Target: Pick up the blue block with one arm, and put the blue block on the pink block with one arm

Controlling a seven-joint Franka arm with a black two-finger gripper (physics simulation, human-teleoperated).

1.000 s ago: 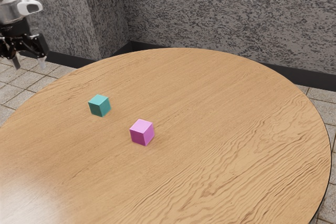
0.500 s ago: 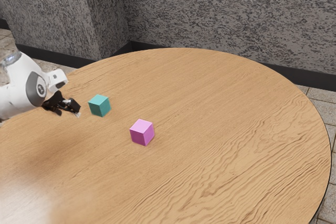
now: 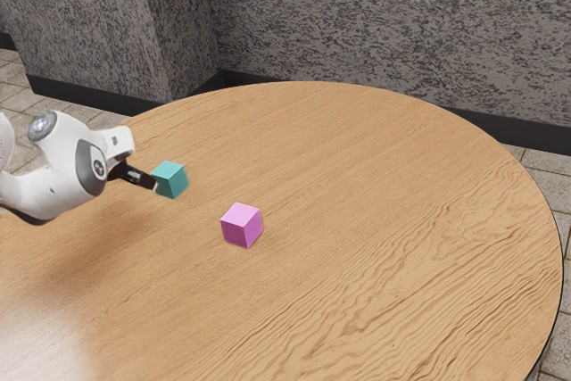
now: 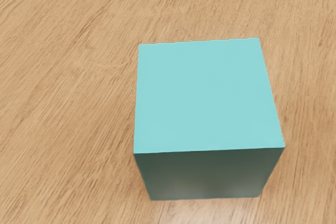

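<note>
The blue block (image 3: 169, 179), a teal-blue cube, rests on the round wooden table (image 3: 384, 220) toward the exterior view's left. My gripper (image 3: 145, 179) reaches in low from the left and its tip is right at the block's left side. In the wrist view the blue block (image 4: 205, 108) sits close under my hand, resting flat on the wood. The pink block (image 3: 241, 225) stands on the table a short way to the right of the blue one and nearer the camera, apart from it.
The table's curved edge (image 3: 535, 220) runs along the exterior view's right. Speckled grey walls (image 3: 375, 15) with a dark baseboard stand behind the table, and tiled floor (image 3: 36, 136) lies beyond its left edge.
My arm has swung down from high at the upper left to table height and moved right until the gripper reached the blue block. Both blocks have stayed where they were.
</note>
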